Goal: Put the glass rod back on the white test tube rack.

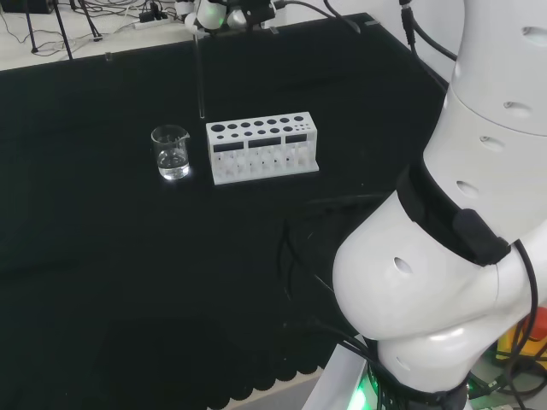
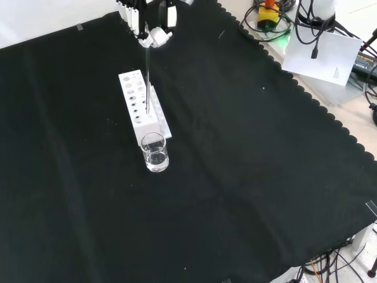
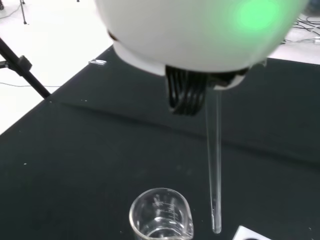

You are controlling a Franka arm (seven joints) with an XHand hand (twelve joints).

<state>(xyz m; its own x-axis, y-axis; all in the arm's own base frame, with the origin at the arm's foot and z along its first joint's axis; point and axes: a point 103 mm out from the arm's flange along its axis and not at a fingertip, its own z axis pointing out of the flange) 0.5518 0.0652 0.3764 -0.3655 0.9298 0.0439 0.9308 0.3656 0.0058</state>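
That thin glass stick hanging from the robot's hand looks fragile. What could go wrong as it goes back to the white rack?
The hand holds the glass rod only at its top, so the long free end could swing and miss a hole in the rack. If the tip lands on the rack's top between holes, the rod might slip or snap. The beaker stands right beside the rack and holds some clear liquid, so a stray move could knock it.

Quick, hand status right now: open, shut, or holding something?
Hand: shut on the glass rod, which hangs upright above the white test tube rack.
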